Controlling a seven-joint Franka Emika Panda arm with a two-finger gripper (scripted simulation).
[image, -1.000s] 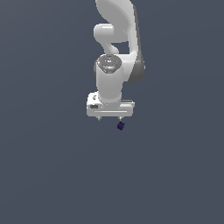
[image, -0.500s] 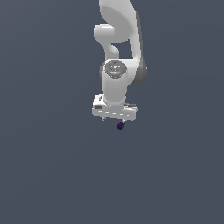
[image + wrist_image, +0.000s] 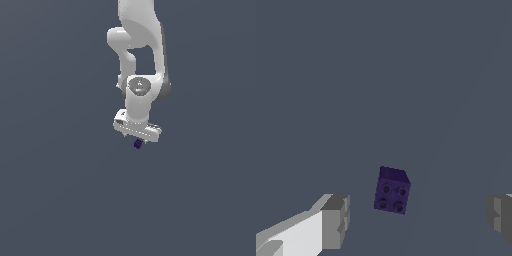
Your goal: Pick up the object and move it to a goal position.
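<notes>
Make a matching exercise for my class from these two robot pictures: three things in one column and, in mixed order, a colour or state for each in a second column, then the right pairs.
Column 1
1. cube
2. tool
3. arm

Column 2
A. white, reaching down from the top of the exterior view
B. dark purple, with four round studs on one face
C. open, its fingers apart on either side of the cube and not touching it

Right pairs: 1-B, 2-C, 3-A
</notes>
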